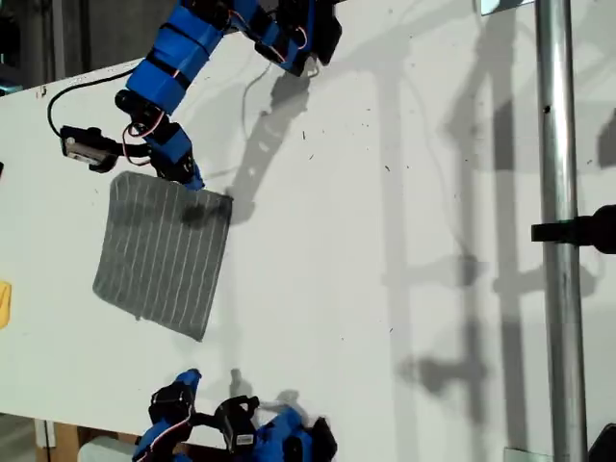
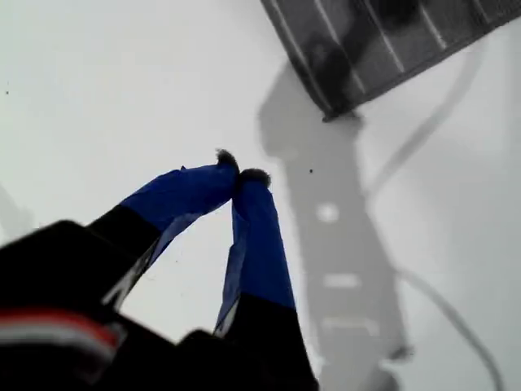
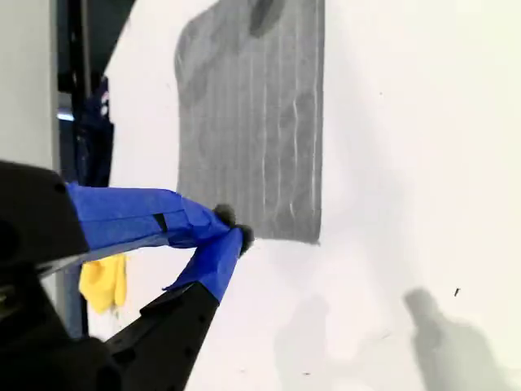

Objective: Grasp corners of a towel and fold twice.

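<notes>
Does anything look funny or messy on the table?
Not much. The towel lies flat but askew to the table edges. A small yellow thing sits half out of frame at the exterior view's left. Nothing looks spilled or torn.

Lighting's pretty bright overall, and the white table (image 1: 385,192) nearly blows out in all three views. In the exterior view soft, grey shadows of the arms and the metal pole (image 1: 563,241) fall across it, some doubled, so there's probably more than one light. Both wrist views are soft: my first gripper (image 2: 238,175) and my second gripper (image 3: 232,228) are blurry up close, and the towel (image 3: 260,122) stripes look smeared.
</notes>
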